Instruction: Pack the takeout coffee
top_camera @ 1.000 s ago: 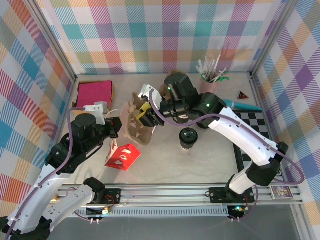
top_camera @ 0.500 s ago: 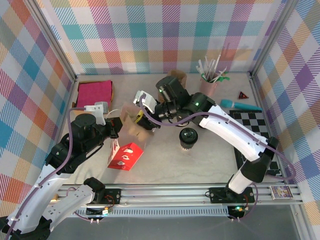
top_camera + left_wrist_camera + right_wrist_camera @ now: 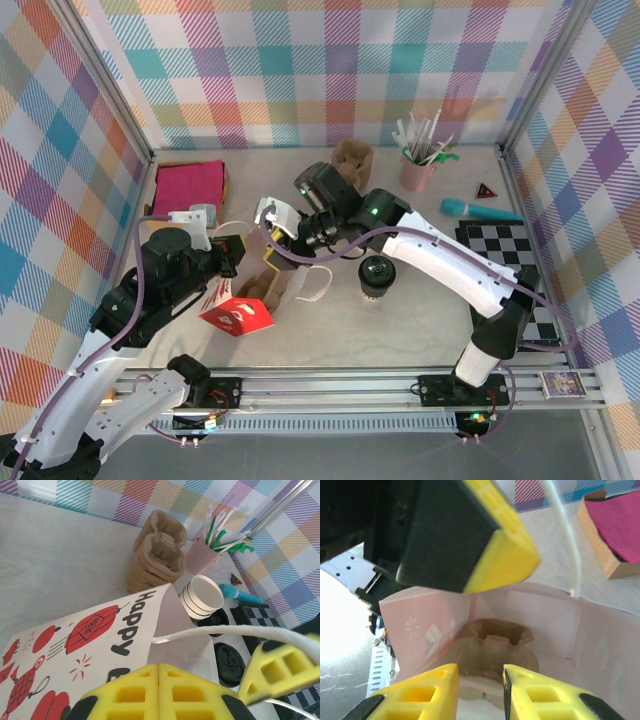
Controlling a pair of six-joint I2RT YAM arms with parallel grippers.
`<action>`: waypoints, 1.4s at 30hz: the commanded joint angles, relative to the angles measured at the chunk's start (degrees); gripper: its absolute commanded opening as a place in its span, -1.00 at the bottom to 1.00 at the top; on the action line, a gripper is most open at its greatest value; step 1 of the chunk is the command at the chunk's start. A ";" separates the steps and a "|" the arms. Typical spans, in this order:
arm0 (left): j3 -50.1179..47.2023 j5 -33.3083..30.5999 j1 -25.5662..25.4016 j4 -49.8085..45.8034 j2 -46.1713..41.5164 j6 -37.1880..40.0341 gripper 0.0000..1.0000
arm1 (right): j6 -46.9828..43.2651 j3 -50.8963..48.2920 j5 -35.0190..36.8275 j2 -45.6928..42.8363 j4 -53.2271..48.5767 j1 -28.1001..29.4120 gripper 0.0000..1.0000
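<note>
The takeout coffee, a small cup under a black lid, stands on the table right of the bag, with no gripper on it. A white paper bag with red print lies tilted with its mouth open. My left gripper is shut on the bag's rim. Inside the bag sits a brown cardboard cup carrier. My right gripper reaches into the mouth, its yellow fingers part open above the carrier.
A stack of cup carriers and a pink cup of straws stand at the back. A pink pad in a box is back left. A checkered board and a teal tool lie right.
My right gripper has carried the cup carrier left and down into the bag's mouth. The bag has tipped further over under the left gripper's hold. The coffee has not moved.
</note>
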 commanded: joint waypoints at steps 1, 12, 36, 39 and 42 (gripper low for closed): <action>-0.02 1.38 -0.23 0.74 -0.15 1.12 -1.00 | -0.62 -4.33 -0.48 -2.32 0.68 1.19 -0.37; -3.02 4.25 -0.27 -0.99 -2.42 2.31 -1.00 | 1.63 -3.80 11.67 -0.91 -1.85 2.76 -0.06; -4.35 10.02 -0.25 3.04 -3.66 0.96 -1.00 | -11.77 -12.78 15.99 2.50 3.97 8.77 0.48; -4.36 11.52 -0.25 3.91 -3.57 0.98 -1.00 | -15.89 -14.45 17.37 2.69 6.42 9.06 0.55; -4.27 12.32 -0.26 4.06 -3.31 0.98 -1.00 | -18.74 -13.48 18.09 4.07 6.69 9.02 0.56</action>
